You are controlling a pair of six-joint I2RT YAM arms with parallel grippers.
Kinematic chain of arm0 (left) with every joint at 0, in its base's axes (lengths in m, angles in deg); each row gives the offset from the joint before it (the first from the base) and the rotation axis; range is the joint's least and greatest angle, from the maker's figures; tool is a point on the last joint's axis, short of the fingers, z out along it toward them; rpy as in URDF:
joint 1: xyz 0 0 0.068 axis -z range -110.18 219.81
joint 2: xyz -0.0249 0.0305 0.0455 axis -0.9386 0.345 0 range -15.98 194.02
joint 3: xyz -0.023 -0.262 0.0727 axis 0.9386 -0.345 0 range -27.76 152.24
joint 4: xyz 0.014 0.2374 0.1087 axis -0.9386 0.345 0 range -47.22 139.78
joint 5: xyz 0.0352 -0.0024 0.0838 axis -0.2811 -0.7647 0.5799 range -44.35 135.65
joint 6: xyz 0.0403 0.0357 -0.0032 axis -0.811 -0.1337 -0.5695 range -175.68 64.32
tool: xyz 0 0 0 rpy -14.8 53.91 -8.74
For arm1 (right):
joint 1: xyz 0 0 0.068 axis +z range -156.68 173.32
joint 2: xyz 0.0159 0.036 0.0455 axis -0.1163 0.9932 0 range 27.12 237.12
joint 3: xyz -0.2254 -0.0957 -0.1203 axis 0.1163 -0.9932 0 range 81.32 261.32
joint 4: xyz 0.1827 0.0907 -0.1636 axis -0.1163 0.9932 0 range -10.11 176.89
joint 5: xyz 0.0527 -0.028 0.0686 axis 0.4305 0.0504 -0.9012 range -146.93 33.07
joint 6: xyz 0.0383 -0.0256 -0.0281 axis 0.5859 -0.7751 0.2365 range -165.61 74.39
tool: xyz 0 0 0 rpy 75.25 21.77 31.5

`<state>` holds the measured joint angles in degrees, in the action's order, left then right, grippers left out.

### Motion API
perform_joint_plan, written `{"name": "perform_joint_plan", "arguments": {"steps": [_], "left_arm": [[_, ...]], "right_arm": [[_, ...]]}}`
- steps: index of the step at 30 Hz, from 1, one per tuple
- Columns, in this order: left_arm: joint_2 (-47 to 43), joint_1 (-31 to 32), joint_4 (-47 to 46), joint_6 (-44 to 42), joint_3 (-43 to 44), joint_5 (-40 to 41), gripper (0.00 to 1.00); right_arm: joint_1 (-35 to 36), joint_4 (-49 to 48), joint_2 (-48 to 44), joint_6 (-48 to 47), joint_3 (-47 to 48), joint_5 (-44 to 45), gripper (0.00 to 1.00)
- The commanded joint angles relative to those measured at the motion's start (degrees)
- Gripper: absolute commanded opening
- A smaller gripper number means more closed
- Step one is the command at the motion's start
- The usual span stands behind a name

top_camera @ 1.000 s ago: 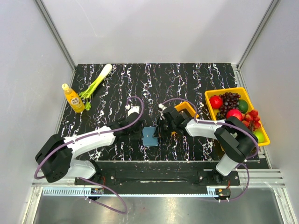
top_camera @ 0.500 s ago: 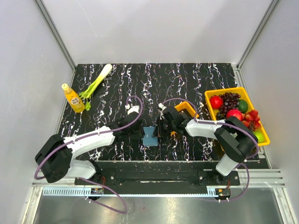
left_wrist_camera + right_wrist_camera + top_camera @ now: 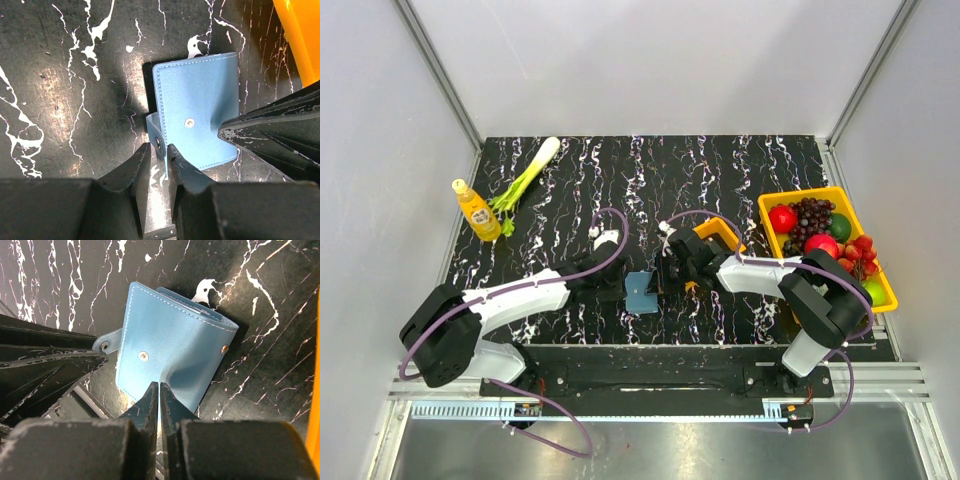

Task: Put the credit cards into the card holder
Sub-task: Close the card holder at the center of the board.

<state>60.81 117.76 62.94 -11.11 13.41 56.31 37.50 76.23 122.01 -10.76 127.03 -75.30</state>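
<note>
Two robot arms meet at the near middle of a black marbled table (image 3: 750,170), both holding the card holder (image 3: 642,292), a small blue wallet lying on the tabletop. On its left, the left gripper (image 3: 159,152) has its fingers drawn narrow, pinching the wallet's little snap tab. From the opposite side, the right gripper (image 3: 159,390) has its fingers nearly touching, clamped on the edge of the blue flap, which creases where it is gripped (a silver snap stud shows on that flap). Just behind the right gripper sits a small orange tray (image 3: 718,232). At far right, a yellow bin (image 3: 766,215) holds fruit. At far left, an orange bottle (image 3: 477,211) and a green onion (image 3: 525,178) are well apart from the wallet.
</note>
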Motion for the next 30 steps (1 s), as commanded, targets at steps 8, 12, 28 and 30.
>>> {"name": "perform_joint_plan", "arguments": {"steps": [8, 12, 28, 30], "left_arm": [[-0.7, -0.2, -0.9, 0.4, 1.9, 1.2, 0.22], [-1.6, -0.3, -1.8, 0.6, 1.5, 1.6, 0.24], [-1.9, -0.2, -2.8, 1.6, 0.4, 1.6, 0.09], [-1.4, -0.2, -2.5, 1.5, 0.7, 1.6, 0.06]], "right_arm": [[-0.1, -2.1, 0.2, 0.5, 0.4, -1.2, 0.09], [-0.1, -2.1, 0.4, 0.5, 0.5, -1.3, 0.09], [-0.1, -2.6, 0.7, 0.7, 0.3, -1.9, 0.1], [-0.2, -2.6, 0.8, 0.7, 0.3, -2.0, 0.1]]}}
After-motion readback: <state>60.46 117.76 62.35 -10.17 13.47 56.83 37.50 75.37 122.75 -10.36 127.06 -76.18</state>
